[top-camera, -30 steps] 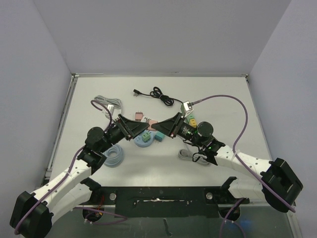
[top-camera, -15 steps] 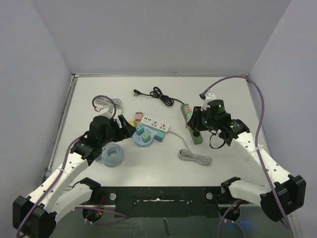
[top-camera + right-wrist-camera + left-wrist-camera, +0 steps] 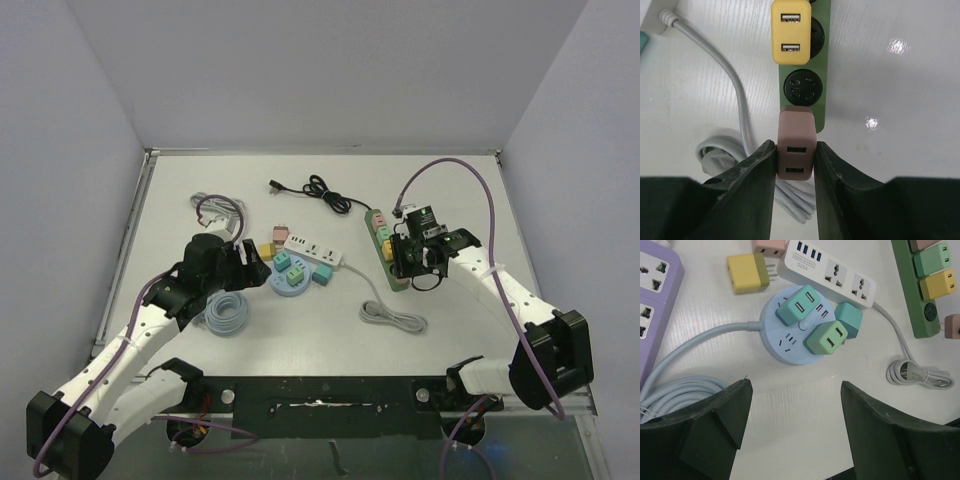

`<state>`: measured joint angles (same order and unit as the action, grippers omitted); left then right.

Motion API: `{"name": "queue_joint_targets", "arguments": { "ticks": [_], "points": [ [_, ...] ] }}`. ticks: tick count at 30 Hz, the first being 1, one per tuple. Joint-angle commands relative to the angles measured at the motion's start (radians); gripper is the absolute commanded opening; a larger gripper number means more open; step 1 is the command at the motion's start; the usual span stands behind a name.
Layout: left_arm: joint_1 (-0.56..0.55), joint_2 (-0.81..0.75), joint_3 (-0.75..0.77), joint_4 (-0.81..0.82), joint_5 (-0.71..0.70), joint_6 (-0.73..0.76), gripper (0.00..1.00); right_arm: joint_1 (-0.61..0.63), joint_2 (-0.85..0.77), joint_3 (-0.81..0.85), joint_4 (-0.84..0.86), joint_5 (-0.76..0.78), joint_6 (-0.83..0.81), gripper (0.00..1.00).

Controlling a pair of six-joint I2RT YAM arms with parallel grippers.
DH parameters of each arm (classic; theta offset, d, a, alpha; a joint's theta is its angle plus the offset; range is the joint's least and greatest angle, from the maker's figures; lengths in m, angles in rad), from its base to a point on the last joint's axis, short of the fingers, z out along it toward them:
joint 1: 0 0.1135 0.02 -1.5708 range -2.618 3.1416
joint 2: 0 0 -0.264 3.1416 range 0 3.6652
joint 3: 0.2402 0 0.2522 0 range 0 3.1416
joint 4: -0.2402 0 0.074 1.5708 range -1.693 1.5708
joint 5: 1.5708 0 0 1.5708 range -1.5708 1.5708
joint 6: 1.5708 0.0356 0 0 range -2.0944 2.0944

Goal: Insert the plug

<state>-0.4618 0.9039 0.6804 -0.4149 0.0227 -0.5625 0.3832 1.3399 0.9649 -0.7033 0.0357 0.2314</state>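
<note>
My right gripper (image 3: 795, 159) is shut on a brown-pink plug (image 3: 796, 143) with two USB slots. It holds the plug over the near end of the green power strip (image 3: 821, 60), just below an empty round socket (image 3: 801, 86). A yellow plug (image 3: 791, 31) sits in the strip beyond it. In the top view the right gripper (image 3: 414, 262) is over the strip (image 3: 383, 228). My left gripper (image 3: 795, 415) is open and empty, above bare table near the blue round socket hub (image 3: 797, 342), which carries two green plugs (image 3: 826, 337). In the top view the left gripper (image 3: 250, 263) sits left of the hub.
A white power strip (image 3: 832, 277), a loose yellow plug (image 3: 747, 273), a teal plug (image 3: 849, 319) and a purple strip (image 3: 655, 285) lie around the hub. A coiled grey cable (image 3: 393, 316) lies near the green strip. A black cable (image 3: 320, 190) lies at the back.
My right arm has drawn in and lowered its gripper over the near end of the green strip. My left gripper has pulled back slightly left of the hub.
</note>
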Motion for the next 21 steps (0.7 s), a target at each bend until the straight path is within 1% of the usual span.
{"name": "queue_joint_targets", "arguments": {
  "ticks": [1,7,16,21],
  "points": [
    [0.009,-0.037,-0.013,0.042,0.002,0.024,0.7,-0.023,0.014,0.02,0.109,0.017,-0.074,0.02],
    [0.009,-0.04,-0.018,0.055,0.002,0.024,0.7,-0.049,0.021,0.022,0.13,-0.023,-0.112,0.02],
    [0.009,-0.028,-0.016,0.064,0.012,0.026,0.7,-0.073,0.045,0.007,0.132,-0.126,-0.145,0.02],
    [0.009,-0.026,-0.016,0.073,0.023,0.02,0.7,-0.073,0.067,0.009,0.136,-0.124,-0.157,0.02]
  ]
}}
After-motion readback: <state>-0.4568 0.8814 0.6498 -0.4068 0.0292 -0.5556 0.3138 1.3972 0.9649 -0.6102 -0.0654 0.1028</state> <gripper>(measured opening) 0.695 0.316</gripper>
